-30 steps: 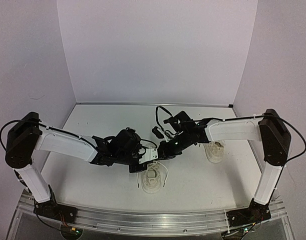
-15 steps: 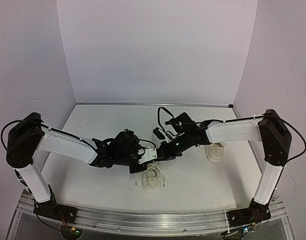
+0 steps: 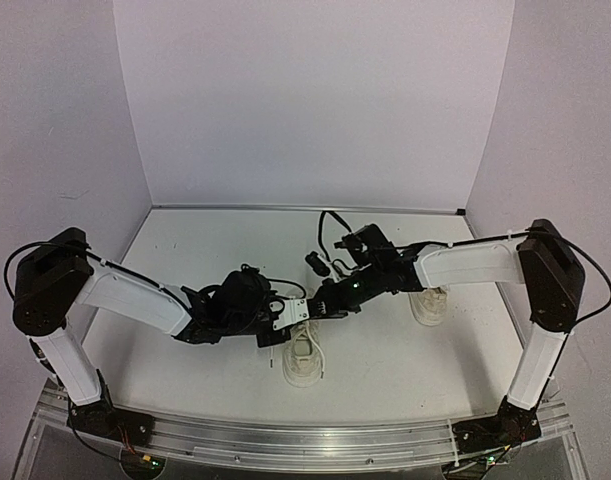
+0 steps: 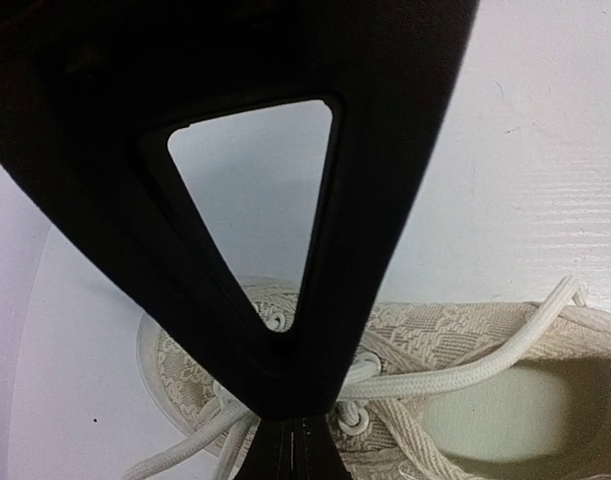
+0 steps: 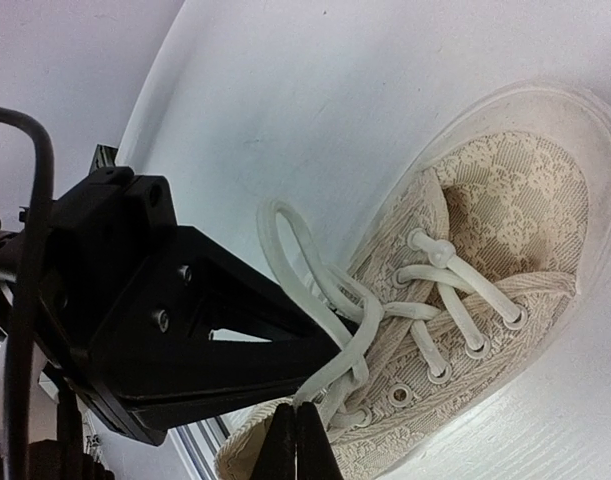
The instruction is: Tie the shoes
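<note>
Directly under both grippers, the near sneaker (image 3: 303, 358) has no bow yet. The left gripper (image 4: 293, 440) pinches a lace loop (image 5: 285, 250). The right gripper (image 5: 296, 428) is clenched alongside, its hold unclear. Beyond it, the far sneaker (image 3: 430, 302) looks untouched.

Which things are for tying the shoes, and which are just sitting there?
For the job:
- near shoe
- its laces
- left gripper and right gripper, jaws shut on the laces
- second shoe, waiting its turn

Just there:
- table
- metal rail along the near edge
</note>
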{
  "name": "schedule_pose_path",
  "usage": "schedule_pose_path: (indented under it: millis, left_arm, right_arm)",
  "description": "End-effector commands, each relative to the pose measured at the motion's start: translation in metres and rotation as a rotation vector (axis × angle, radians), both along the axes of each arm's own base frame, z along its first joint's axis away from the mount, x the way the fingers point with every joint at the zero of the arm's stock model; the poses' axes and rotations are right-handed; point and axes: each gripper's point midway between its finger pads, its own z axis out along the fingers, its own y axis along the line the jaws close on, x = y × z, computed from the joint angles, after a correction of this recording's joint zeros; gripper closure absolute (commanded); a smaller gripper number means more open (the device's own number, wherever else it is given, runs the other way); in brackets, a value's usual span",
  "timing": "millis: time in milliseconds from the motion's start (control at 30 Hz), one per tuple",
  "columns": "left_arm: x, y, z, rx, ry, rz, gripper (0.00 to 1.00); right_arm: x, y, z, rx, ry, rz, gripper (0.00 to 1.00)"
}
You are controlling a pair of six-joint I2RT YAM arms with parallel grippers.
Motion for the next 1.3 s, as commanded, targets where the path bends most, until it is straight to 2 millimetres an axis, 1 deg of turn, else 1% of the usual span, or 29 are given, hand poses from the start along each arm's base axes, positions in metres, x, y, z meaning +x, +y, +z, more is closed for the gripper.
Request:
schedule_pose_path:
  millis: [0, 167, 300, 400, 533, 667, 733, 767, 833, 900, 1000, 1267]
  left_arm:
    - [0.005, -0.010, 0.016, -0.080, -0.052, 0.008, 1.00]
    - [-0.005, -0.012, 0.015, -0.115, -0.037, -0.030, 1.00]
    - [-0.009, -0.011, 0.011, -0.100, -0.024, -0.042, 1.00]
    - [-0.009, -0.008, 0.005, -0.082, -0.017, -0.038, 1.00]
    - [-0.008, -0.005, 0.002, -0.065, -0.021, -0.029, 1.00]
    - [-0.008, -0.003, 0.001, -0.051, -0.028, -0.028, 1.00]
    - [-0.007, -0.002, 0.000, -0.043, -0.032, -0.025, 1.00]
    - [-0.006, -0.002, 0.000, -0.040, -0.034, -0.022, 1.00]
    - [-0.005, -0.001, 0.000, -0.030, -0.042, -0.017, 1.00]
    - [-0.006, -0.002, 0.002, -0.028, -0.048, -0.021, 1.00]
    - [-0.006, -0.002, 0.003, -0.020, -0.057, -0.023, 1.00]
    - [-0.006, -0.004, 0.002, -0.007, -0.067, -0.028, 1.00]
  right_arm:
    - [-0.001, 0.002, 0.018, 0.059, -0.019, 0.009, 1.00]
    - [0.002, -0.004, 0.011, 0.042, -0.008, -0.009, 1.00]
    - [0.004, -0.006, 0.012, 0.047, -0.005, -0.014, 0.99]
    - [0.006, -0.009, 0.018, 0.061, -0.007, -0.016, 0.93]
    - [0.015, -0.019, 0.026, 0.077, -0.010, -0.040, 0.78]
    - [0.028, -0.030, 0.029, 0.082, -0.018, -0.077, 0.76]
    - [0.034, -0.033, 0.026, 0.068, -0.023, -0.096, 0.76]
    - [0.037, -0.033, 0.021, 0.051, -0.028, -0.110, 0.76]
    - [0.040, -0.034, 0.010, 0.019, -0.015, -0.119, 0.79]
    - [0.038, -0.033, 0.001, 0.010, 0.008, -0.108, 0.83]
    - [0.034, -0.029, -0.005, 0.009, 0.024, -0.084, 0.88]
    - [0.024, -0.018, -0.013, 0.015, 0.052, -0.030, 0.94]
